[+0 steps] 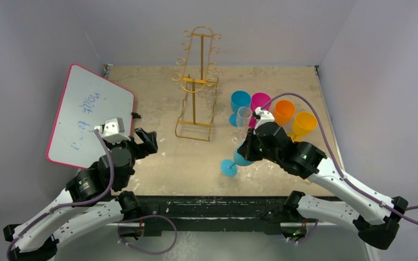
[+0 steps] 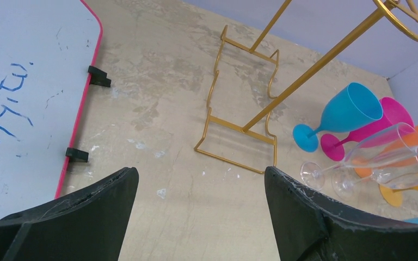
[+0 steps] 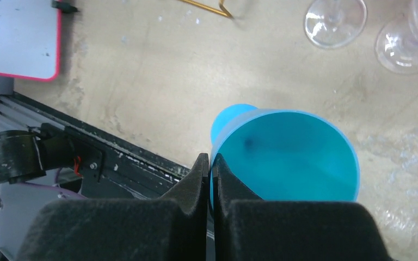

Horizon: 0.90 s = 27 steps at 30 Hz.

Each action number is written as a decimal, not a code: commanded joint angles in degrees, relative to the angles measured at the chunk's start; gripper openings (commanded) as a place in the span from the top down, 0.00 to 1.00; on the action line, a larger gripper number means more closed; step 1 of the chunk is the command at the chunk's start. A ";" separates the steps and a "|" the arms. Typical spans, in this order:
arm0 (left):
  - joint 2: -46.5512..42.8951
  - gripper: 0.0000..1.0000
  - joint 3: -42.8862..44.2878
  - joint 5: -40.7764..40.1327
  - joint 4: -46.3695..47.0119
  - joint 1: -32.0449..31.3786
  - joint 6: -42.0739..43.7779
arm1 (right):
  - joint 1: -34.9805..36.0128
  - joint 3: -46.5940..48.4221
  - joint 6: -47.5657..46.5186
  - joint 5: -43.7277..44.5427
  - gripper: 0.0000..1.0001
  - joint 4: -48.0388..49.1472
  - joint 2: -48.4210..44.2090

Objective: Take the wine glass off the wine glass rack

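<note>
Blue near the front edge: pinches wine glass [image 3: 286, 157] rim in right gripper [image 3: 210, 163], plain only from right wrist; spreads left gripper [image 2: 200, 174] over bare table [image 1: 158, 103] facing wine glass rack [image 2: 314, 70].

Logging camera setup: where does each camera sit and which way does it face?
Top external: above and behind the bases, looking down at the table; left arm and right arm show.
Left wrist: faces forward across the table to the wine glass rack; open left gripper shows.
Right wrist: looks down into the blue wine glass pinched by the right gripper.
Both wrist views share the whiteboard and clear glasses.
</note>
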 commanded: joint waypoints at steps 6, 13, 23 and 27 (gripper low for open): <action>0.39 0.14 4.15 2.69 1.76 -0.01 -1.26 | -0.05 -1.19 8.83 11.51 1.00 -3.87 -3.94; 1.87 0.14 5.03 3.13 1.08 0.03 -0.88 | -1.03 -0.01 8.47 19.18 1.00 -10.65 1.15; 2.83 0.14 5.73 3.73 -1.22 -0.01 -2.31 | -18.47 -1.13 0.08 15.67 1.00 -6.70 2.18; 2.84 0.14 5.94 2.75 -0.99 -0.02 -3.29 | -24.14 -0.60 -1.52 16.13 1.00 -6.91 4.60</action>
